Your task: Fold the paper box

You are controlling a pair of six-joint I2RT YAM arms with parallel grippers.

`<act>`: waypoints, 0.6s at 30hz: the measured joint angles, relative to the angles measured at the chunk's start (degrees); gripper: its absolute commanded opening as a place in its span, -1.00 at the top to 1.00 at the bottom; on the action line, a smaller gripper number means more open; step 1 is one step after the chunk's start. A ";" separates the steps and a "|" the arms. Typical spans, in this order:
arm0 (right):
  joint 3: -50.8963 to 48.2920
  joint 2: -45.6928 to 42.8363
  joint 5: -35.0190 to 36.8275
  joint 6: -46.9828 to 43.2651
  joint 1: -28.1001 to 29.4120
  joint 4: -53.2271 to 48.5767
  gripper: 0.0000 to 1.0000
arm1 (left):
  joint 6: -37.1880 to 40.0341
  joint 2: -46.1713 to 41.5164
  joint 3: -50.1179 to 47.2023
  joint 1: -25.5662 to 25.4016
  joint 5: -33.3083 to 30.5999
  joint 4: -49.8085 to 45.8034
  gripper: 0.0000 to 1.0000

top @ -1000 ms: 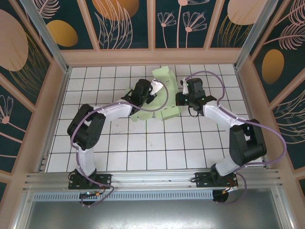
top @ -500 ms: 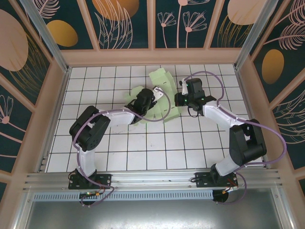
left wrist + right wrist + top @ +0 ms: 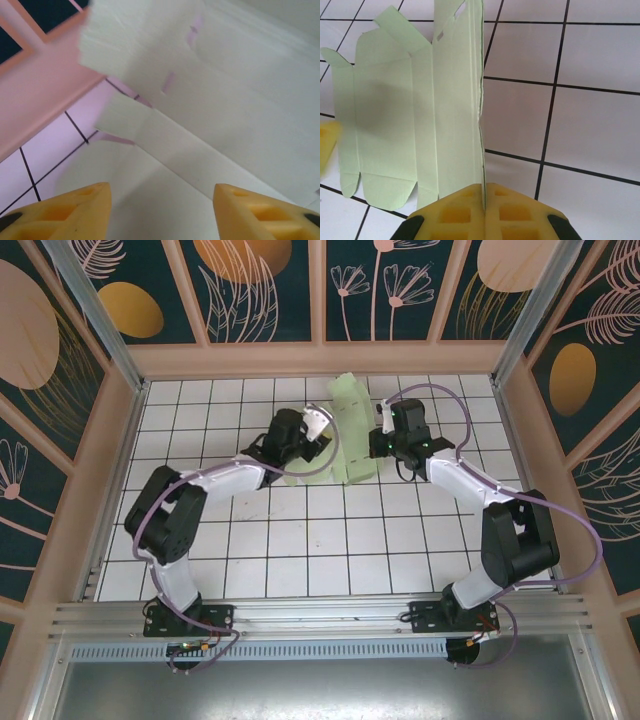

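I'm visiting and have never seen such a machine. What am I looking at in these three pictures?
Two robot arms stand at a white tiled table. The wide picture looks down from above; the two close-ups come from cameras on the wrists, so the yellow tips are each arm's own fingers. On the table lies a pale green card cut-out, the paper box, not yet folded up. The right gripper pinches one edge. The left gripper is open close to the card, holding nothing.
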 measured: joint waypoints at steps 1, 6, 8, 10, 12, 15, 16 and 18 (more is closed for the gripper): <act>0.00 0.00 0.48 -0.57 0.00 0.00 1.00 | -1.97 -1.60 0.11 0.63 1.27 -0.07 -0.30; 0.00 0.31 2.67 -3.91 0.63 0.04 1.00 | -10.71 -6.01 4.15 2.71 3.98 -1.66 -0.81; 0.00 0.72 3.98 -5.68 1.49 0.07 1.00 | -13.77 -6.21 7.17 2.89 4.48 -3.26 -0.97; 0.00 1.29 5.64 -7.72 2.67 0.13 1.00 | -16.46 -6.03 10.82 2.84 5.35 -6.03 -0.98; 0.00 2.03 7.23 -9.49 3.74 0.17 1.00 | -18.58 -5.20 14.91 2.84 5.99 -8.79 -0.96; 0.00 3.52 9.64 -11.87 5.11 0.15 1.00 | -20.96 -3.65 19.69 2.80 6.60 -12.07 -0.89; 0.02 4.11 10.47 -12.63 5.62 0.09 1.00 | -21.66 -3.21 20.72 2.80 6.64 -13.16 -0.87; 0.35 5.29 12.09 -13.97 6.43 -0.28 1.00 | -22.80 -2.40 22.05 2.80 6.69 -15.08 -0.88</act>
